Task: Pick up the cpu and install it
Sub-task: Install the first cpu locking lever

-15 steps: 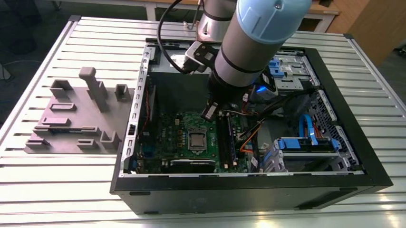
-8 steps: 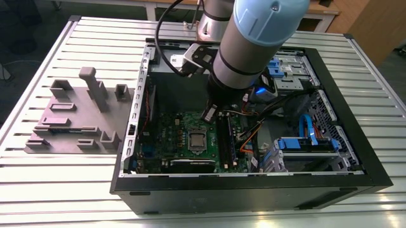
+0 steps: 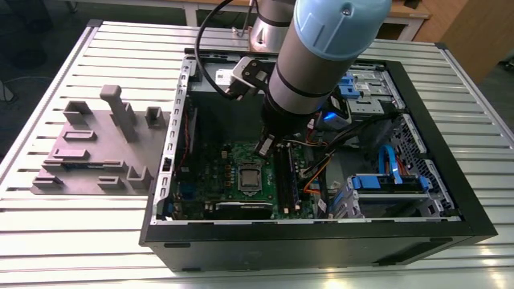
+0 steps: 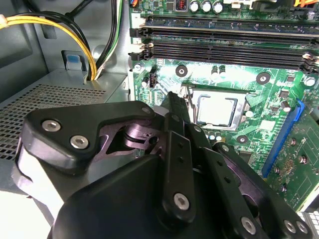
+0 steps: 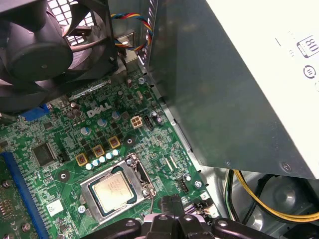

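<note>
Hanging inside the open computer case [image 3: 321,232], the gripper [image 3: 266,146] hovered just above the green motherboard [image 3: 204,174], a little farther into the case than the socket frame [image 5: 119,189]. The cpu [image 5: 116,191] lay seated in that frame, apart from the gripper; the exterior view showed it [image 3: 250,178] as a small silver square. The jaws stood fully shut. Memory slots [image 4: 224,37] appeared in the second wrist view, while the first showed a fan [image 5: 45,45] and the grey power supply [image 5: 239,84].

exterior: high, looking down into case [image 3: 321,241] | wrists: close over motherboard [image 5: 60,164], sharing socket [image 4: 218,110]
</note>
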